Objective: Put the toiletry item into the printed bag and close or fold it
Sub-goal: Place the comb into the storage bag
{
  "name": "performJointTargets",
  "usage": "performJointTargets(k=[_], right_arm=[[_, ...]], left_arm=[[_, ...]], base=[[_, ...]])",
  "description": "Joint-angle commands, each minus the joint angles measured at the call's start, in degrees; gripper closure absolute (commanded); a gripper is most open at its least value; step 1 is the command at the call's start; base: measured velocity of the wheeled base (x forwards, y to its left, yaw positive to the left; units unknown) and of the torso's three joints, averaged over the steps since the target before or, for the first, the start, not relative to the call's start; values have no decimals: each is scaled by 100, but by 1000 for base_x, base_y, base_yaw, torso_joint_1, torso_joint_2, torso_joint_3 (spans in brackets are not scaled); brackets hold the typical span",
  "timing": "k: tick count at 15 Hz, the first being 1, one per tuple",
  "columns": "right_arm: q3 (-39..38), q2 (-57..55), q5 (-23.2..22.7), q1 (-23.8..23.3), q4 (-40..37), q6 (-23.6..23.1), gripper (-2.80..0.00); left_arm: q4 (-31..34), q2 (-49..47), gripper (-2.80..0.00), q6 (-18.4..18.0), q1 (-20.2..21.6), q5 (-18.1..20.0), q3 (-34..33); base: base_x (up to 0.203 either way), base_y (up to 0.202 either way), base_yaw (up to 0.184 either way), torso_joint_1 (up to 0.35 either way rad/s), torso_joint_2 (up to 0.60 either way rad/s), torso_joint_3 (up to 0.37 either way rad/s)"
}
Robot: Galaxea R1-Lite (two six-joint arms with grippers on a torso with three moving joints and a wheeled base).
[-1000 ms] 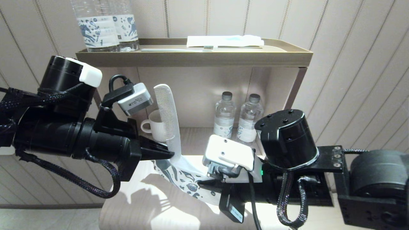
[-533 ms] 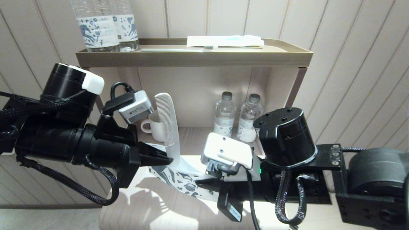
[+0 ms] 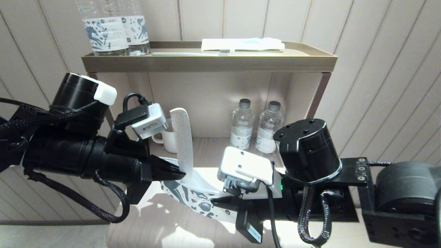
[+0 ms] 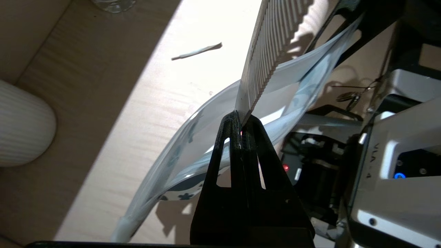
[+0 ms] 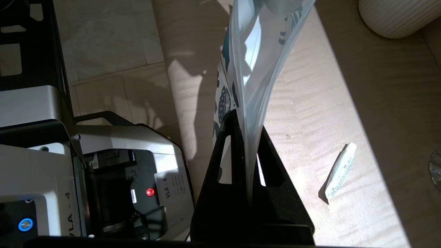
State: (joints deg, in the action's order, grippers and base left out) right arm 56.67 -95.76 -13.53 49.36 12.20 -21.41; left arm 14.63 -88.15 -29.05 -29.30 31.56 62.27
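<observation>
Head view: left gripper (image 3: 181,171) clamps the comb (image 3: 182,137) pointing to 12 o'clock, handle entering the printed bag (image 3: 193,196), which right gripper (image 3: 215,199) pinches taut for loading.

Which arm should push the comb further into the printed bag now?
Left. The left gripper is shut on the comb, upright over the printed bag. The right gripper is shut on the bag.
</observation>
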Motion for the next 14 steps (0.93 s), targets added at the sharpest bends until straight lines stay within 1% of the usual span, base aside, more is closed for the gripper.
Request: performJointTargets(k=[1, 4, 5, 7, 8, 10, 12, 14], right_arm=[[-16, 13, -9, 3, 10, -21, 0], [-78, 5, -9, 3, 10, -21, 0], [-74, 5, -22, 3, 10, -21, 0], [-67, 13, -116, 3, 1, -13, 0], [-69, 20, -142, 3, 1, -4, 0], [-78, 54, -221, -19, -7, 69, 0], [-53, 119, -370, -32, -7, 146, 0], [-60, 154, -381, -14, -7, 154, 0]], left_arm=[[20, -49, 0, -215, 29, -168, 9], [236, -37, 0, -704, 87, -432, 58], [368, -30, 0, -804, 125, -487, 145], [495, -45, 0, -892, 187, -502, 276], [520, -54, 0, -1029, 205, -502, 285], [647, -53, 0, -1156, 240, -528, 277], [782, -67, 0, -1306, 249, -758, 246], [915, -71, 0, -1448, 249, -856, 217]], base=[[0, 0, 0, 0, 0, 0], [0, 0, 0, 0, 0, 0], [0, 0, 0, 0, 0, 0], [0, 0, 0, 0, 0, 0], [0, 0, 0, 0, 0, 0], [0, 0, 0, 0, 0, 0], [0, 0, 0, 0, 0, 0], [0, 0, 0, 0, 0, 0]])
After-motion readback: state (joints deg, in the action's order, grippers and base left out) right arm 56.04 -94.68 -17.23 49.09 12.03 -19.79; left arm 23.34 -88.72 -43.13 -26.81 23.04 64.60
